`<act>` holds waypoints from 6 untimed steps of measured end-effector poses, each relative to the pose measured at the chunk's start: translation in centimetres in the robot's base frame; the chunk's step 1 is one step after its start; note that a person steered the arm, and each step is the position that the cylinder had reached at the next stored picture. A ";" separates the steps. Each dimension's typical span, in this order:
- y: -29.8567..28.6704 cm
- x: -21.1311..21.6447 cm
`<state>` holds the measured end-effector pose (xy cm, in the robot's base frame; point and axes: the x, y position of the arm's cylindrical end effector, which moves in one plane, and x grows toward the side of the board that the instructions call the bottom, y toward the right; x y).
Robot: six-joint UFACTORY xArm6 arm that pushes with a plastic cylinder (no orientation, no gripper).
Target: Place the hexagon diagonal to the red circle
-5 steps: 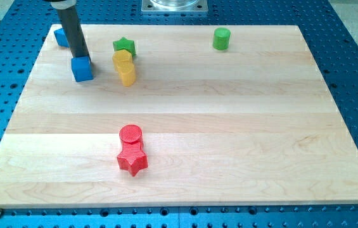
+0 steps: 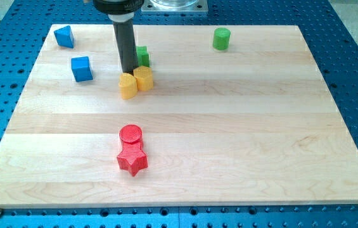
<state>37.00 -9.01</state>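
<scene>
My tip (image 2: 130, 72) stands at the upper middle-left of the board, right behind two yellow blocks that touch each other. The right one (image 2: 144, 78) looks like the hexagon; the left yellow block (image 2: 127, 87) has a shape I cannot make out. The tip touches or nearly touches both at their top edges. The red circle (image 2: 130, 134) lies well below them toward the view's bottom, with a red star (image 2: 132, 160) touching it from below. A green star (image 2: 142, 56) is partly hidden behind the rod.
A blue cube (image 2: 82, 68) sits left of the rod and another blue block (image 2: 64, 36) near the top left corner. A green cylinder (image 2: 221, 38) stands at the top, right of centre. The wooden board (image 2: 242, 126) lies on a blue perforated table.
The rod has moved right from the blue cube to the yellow blocks. The yellow pair has shifted right and down, now side by side. The green star has moved right.
</scene>
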 end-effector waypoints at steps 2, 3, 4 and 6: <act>4.1 3.7; 7.4 2.7; 14.2 4.2; 23.7 -8.6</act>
